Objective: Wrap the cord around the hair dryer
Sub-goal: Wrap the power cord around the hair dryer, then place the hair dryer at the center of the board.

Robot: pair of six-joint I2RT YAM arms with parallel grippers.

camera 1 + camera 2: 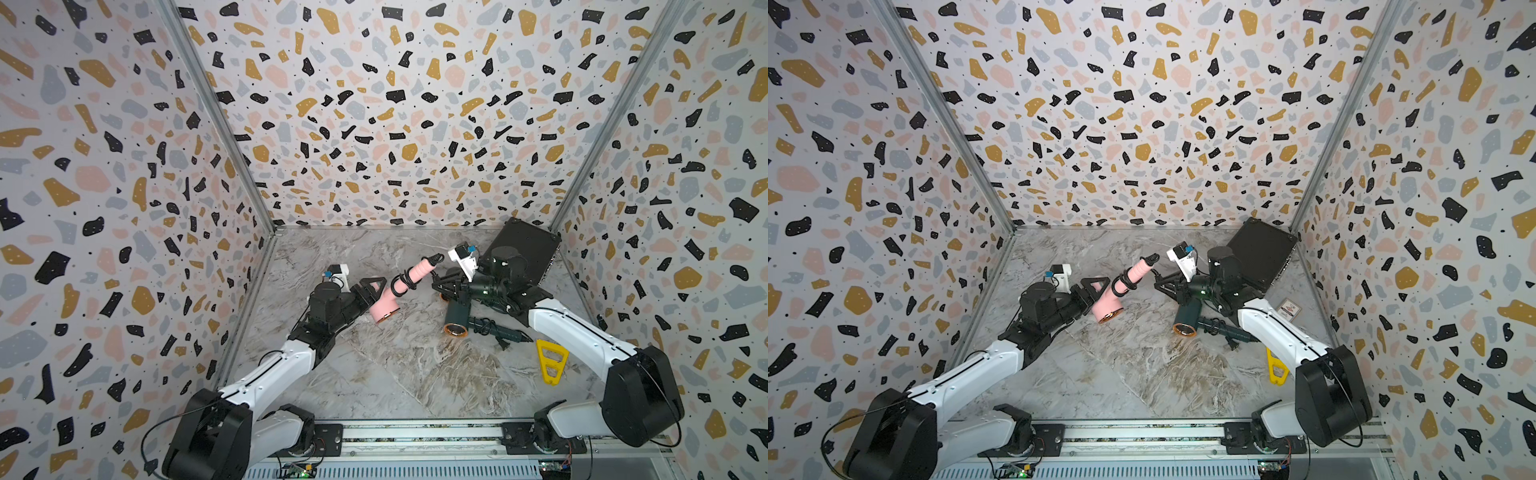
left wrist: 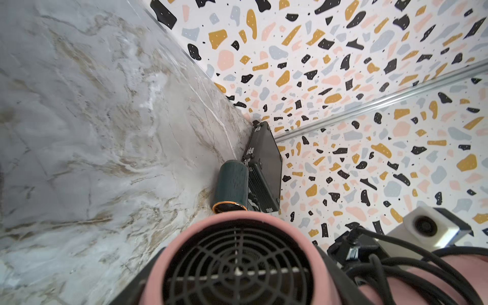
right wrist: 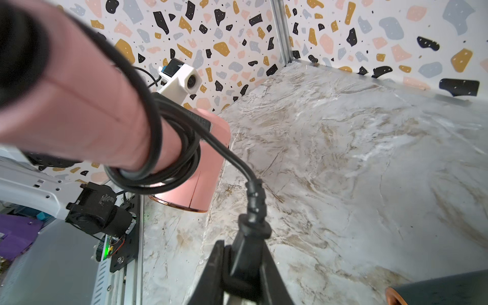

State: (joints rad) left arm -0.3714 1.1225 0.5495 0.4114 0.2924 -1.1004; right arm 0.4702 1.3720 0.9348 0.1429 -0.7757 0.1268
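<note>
Nearest, a yellow triangular tool (image 1: 550,361) lies flat. Just past it, a dark green dryer (image 1: 456,318) rests on the marble. Mid-table, the left gripper (image 1: 375,290) clamps the pink hair dryer (image 1: 384,307) by its barrel, handle angled up, cord (image 3: 169,148) looped round it. The right gripper (image 3: 244,264) is clenched on the cord's plug end. A black case (image 1: 525,249) sits in the far corner.

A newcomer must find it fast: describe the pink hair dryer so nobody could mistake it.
Look at the marble tabletop between the two arms. Near its middle, the left gripper holds the pink hair dryer, handle slanting upward. Unlike the dark green hair dryer lying flat nearby, it is pink and held, a black cord coiled round its handle.
</note>
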